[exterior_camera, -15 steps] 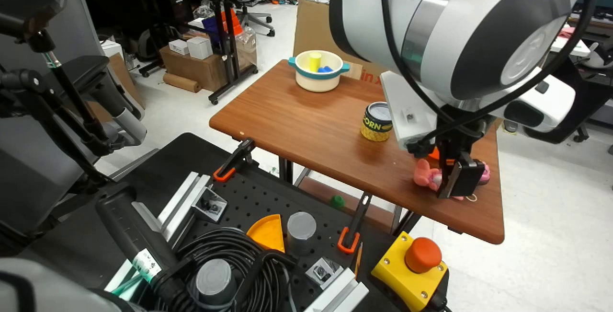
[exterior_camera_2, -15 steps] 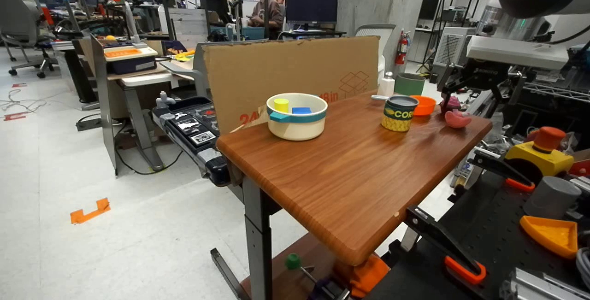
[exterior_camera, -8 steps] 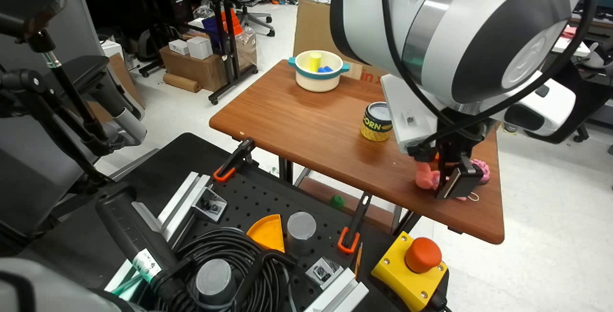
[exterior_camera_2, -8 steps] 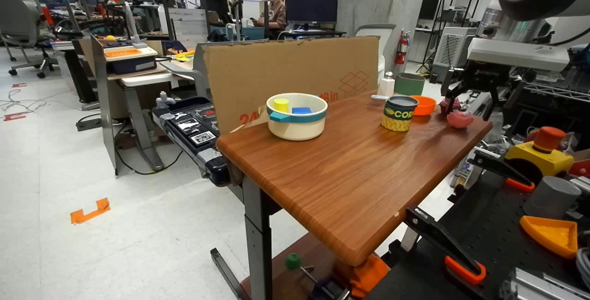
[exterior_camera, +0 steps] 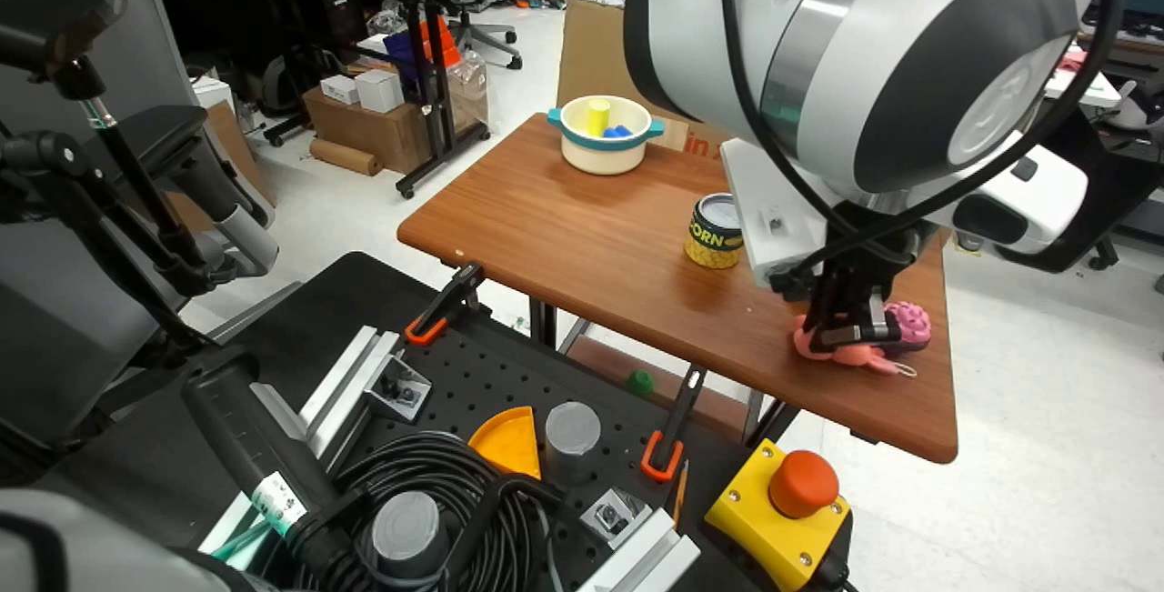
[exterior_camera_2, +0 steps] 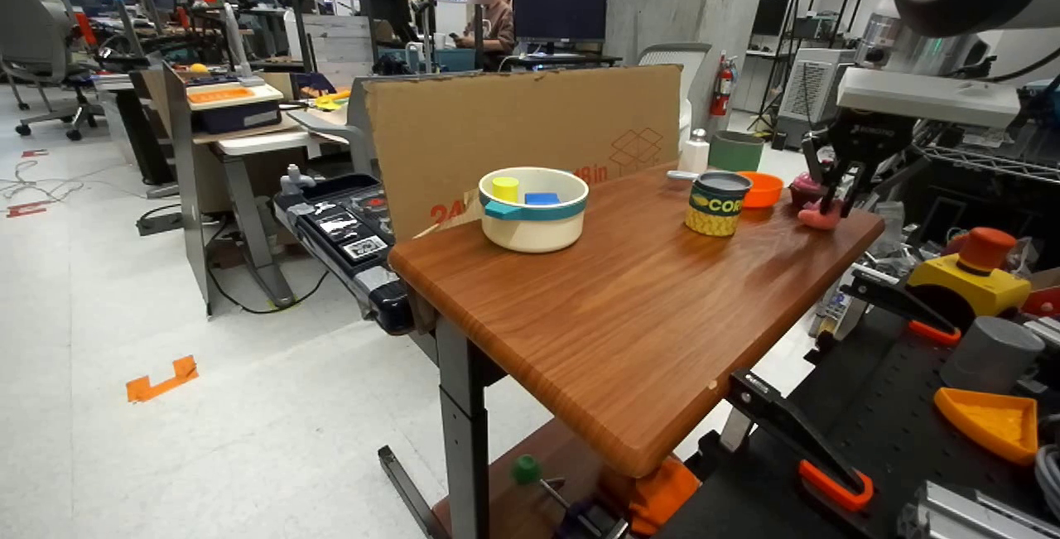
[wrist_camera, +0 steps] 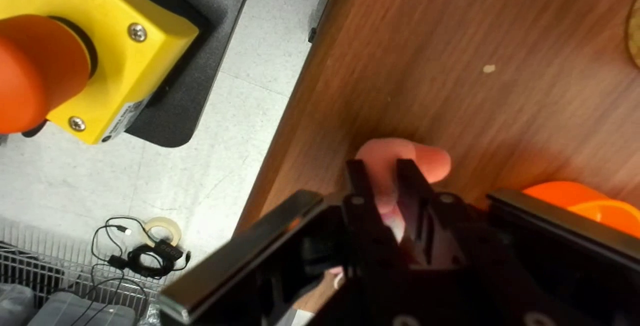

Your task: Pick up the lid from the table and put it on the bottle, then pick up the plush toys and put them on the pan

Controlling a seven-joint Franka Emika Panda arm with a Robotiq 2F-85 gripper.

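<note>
My gripper (wrist_camera: 381, 164) is low over the table's right end. Its fingers have come close together on either side of the salmon-pink plush toy (wrist_camera: 433, 163), which also shows under the fingertips in both exterior views (exterior_camera: 855, 355) (exterior_camera_2: 816, 218). Beside it lies the rounder magenta plush toy (exterior_camera: 910, 323). The orange pan (exterior_camera_2: 763, 190) stands behind the toys, mostly hidden by the arm in an exterior view. The corn-labelled bottle (exterior_camera_2: 712, 216) is upright on the table, with the grey lid (exterior_camera: 720, 208) on its top.
A cream bowl with teal handles (exterior_camera: 605, 158) holds yellow and blue pieces at the table's far end. Cardboard (exterior_camera_2: 530, 117) stands along the back edge. A yellow box with a red button (exterior_camera: 777, 519) and black clamps (exterior_camera: 673, 428) are by the front edge.
The gripper's fingers have drawn together around the salmon-pink toy. The arm itself has shifted only slightly, and the bottle, lid and pan have stayed in place.
</note>
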